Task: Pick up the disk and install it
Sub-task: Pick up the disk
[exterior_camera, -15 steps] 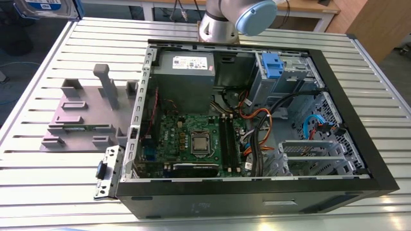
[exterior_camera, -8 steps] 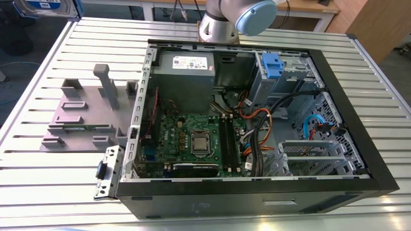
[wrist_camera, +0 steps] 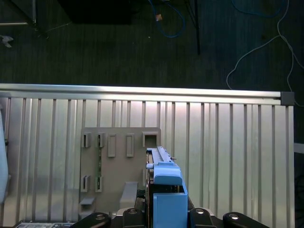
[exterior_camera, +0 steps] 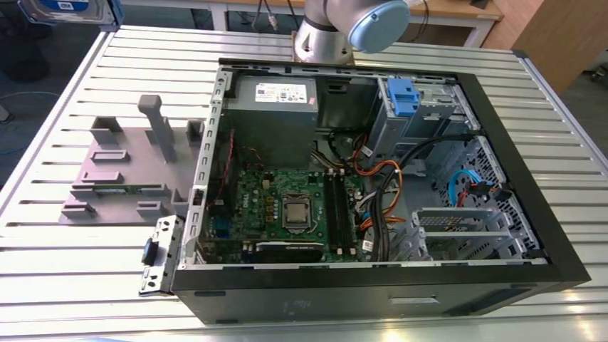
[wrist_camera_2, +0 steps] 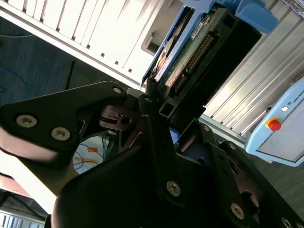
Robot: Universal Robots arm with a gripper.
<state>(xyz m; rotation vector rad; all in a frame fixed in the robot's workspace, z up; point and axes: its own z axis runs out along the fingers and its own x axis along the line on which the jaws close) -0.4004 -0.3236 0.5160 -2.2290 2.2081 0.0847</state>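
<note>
The disk (exterior_camera: 65, 12), silver with a blue bracket, hangs in the air at the exterior view's upper left, above the table's far corner. In the second wrist view my gripper (wrist_camera_2: 156, 102) is shut on the disk (wrist_camera_2: 190, 47), whose green circuit-board underside and connector row face the camera. The first wrist view looks down along the disk's edge and blue bracket (wrist_camera: 167, 187), with the black fingers (wrist_camera: 199, 216) on either side. Below it lies the grey plastic stand (wrist_camera: 118, 161).
An open computer case (exterior_camera: 532, 206) lies on the slatted metal table (exterior_camera: 57, 242), with a drive cage and blue bracket (exterior_camera: 404, 96) at its far side and a grey power supply (exterior_camera: 275, 92) beside it. The grey stand (exterior_camera: 124, 167) sits to the exterior view's left. A pendant (wrist_camera_2: 280, 128) rests nearby.
</note>
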